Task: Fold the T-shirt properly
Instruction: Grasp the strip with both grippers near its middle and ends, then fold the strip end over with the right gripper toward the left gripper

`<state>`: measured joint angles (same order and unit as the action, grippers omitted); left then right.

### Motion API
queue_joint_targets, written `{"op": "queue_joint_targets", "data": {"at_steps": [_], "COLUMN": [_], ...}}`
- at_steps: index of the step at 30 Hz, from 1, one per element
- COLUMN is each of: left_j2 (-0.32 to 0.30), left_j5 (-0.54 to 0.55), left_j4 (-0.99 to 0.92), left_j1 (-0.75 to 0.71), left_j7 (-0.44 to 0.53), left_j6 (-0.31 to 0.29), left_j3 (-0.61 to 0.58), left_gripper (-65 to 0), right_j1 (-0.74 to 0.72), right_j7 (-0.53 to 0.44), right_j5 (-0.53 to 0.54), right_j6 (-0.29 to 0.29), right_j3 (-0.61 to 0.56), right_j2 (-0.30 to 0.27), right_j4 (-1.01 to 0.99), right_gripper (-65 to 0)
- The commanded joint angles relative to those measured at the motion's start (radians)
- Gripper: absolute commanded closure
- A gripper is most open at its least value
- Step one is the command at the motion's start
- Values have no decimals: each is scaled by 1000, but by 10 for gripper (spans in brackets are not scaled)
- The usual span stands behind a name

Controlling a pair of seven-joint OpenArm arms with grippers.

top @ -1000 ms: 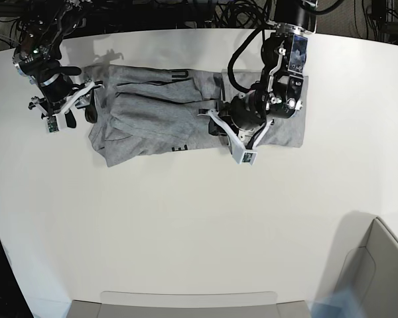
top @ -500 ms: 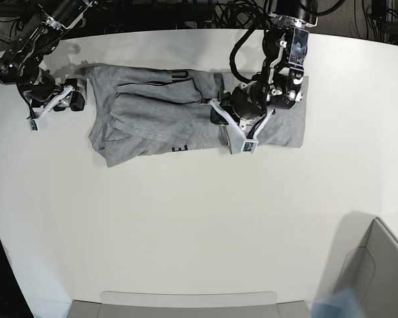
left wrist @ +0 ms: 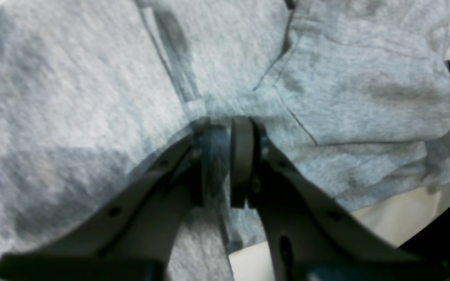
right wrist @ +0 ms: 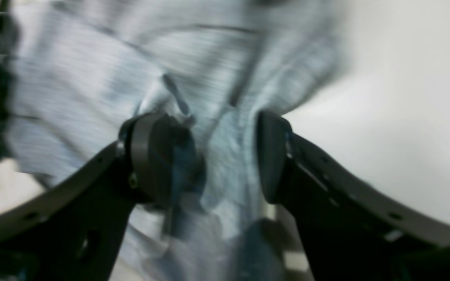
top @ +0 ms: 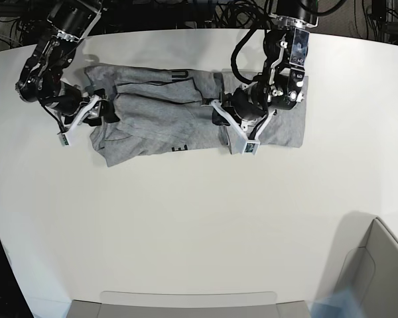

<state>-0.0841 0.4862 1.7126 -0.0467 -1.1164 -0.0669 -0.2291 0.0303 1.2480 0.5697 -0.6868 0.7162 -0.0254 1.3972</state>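
Observation:
The heather-grey T-shirt (top: 159,112) lies rumpled and partly folded along the far side of the white table (top: 186,218), with bits of black lettering (top: 180,148) showing at its near edge. My left gripper (top: 220,119) is over the shirt's middle. In the left wrist view it (left wrist: 223,168) is nearly shut above the grey cloth (left wrist: 92,97), holding nothing. My right gripper (top: 106,111) is at the shirt's left end. In the blurred right wrist view it (right wrist: 217,156) is open, jaws wide apart with bunched cloth (right wrist: 72,89) between them.
A grey bin (top: 378,265) stands at the near right corner. A grey tray rim (top: 186,301) runs along the near edge. Cables and dark equipment (top: 212,13) lie behind the table's far edge.
My right gripper has swung from off the shirt's left edge back right onto its left end. My left gripper has shifted slightly and stays on the shirt's middle.

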Motion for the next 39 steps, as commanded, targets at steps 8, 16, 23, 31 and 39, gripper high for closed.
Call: {"op": "queue_joint_targets", "data": {"at_steps": [8, 16, 23, 31, 39], "left_j2": [-15, -15, -15, -15, -39], "left_j5": [9, 9, 9, 15, 15], "left_j4": [17, 22, 22, 137, 178], "left_j1": [-14, -14, -14, -49, -66], "left_j7": [15, 15, 14, 5, -66], "left_j6": [-3, -3, -3, -3, -1], "left_j3": [0, 0, 4, 6, 47], "left_gripper": [-87, -87, -87, -86, -86], "right_j1": [32, 27, 4, 9, 16], "right_j7": [148, 148, 72, -70, -150], "right_j5": [-152, -155, -153, -155, -155], "right_j6": [-11, -11, -11, -3, 233], "right_j3": [-82, -177, -132, -108, -157], "right_j2": [31, 32, -21, -71, -109], "right_j4": [-22, -22, 14, 116, 216], "right_gripper": [-347, -7, 0, 0, 0]}}
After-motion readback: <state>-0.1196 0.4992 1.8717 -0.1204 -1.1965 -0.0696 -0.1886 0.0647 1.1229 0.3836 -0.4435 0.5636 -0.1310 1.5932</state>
